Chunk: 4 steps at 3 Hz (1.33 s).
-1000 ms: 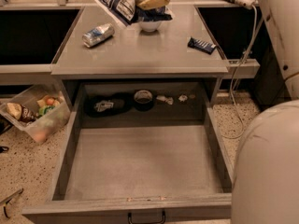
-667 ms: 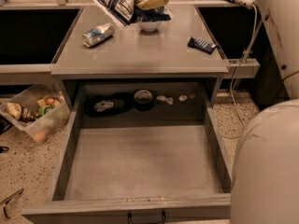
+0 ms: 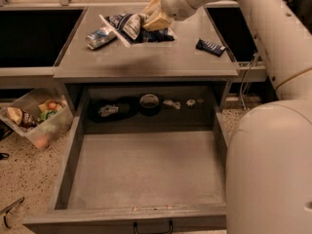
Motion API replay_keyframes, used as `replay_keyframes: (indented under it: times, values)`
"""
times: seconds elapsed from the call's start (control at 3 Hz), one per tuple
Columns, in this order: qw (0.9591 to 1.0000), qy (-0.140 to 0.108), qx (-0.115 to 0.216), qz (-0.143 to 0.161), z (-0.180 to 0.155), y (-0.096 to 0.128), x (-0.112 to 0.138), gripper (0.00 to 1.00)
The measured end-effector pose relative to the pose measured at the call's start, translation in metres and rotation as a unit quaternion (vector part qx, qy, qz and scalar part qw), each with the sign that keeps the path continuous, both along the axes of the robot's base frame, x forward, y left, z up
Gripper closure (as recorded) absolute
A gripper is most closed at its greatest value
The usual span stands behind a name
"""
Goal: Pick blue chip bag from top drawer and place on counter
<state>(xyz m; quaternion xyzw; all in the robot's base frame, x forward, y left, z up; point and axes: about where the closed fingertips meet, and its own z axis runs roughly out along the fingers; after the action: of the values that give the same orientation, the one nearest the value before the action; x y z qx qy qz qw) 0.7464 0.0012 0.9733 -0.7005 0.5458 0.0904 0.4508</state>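
Observation:
The blue chip bag (image 3: 127, 26), crumpled dark blue with white panels, hangs from my gripper (image 3: 152, 17) above the back middle of the counter (image 3: 146, 60). The gripper is shut on the bag's right side, and the bag's lower edge is still above the counter surface. The arm reaches in from the upper right. The top drawer (image 3: 146, 169) is pulled fully open below, its gray floor bare, with its dark handle (image 3: 152, 226) at the front edge.
A silver-blue drink can (image 3: 100, 37) lies on the counter left of the bag. A small dark-blue bar wrapper (image 3: 210, 46) lies at the counter's right. Small dark items and a round roll (image 3: 148, 101) sit at the back under the counter. A clear bin of food (image 3: 34, 118) stands on the floor at left.
My gripper has moved the blue chip bag down and toward the front, closer to the counter surface. The can and the bar wrapper have not moved.

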Motion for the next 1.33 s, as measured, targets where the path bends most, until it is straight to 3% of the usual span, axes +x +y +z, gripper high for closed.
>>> replay_keyframes:
  times: [0.33,0.67,1.0,1.33]
  values:
    - [0.9984,0.045,0.018,-0.030,-0.035,-0.005,0.012,1.00]
    - [0.9959,0.073,0.022,-0.049,-0.065,-0.003,0.017,1.00]
    - [0.9952,0.080,0.014,-0.054,-0.088,0.004,0.024,1.00]
    - [0.9952,0.080,0.014,-0.054,-0.088,0.004,0.024,0.81]
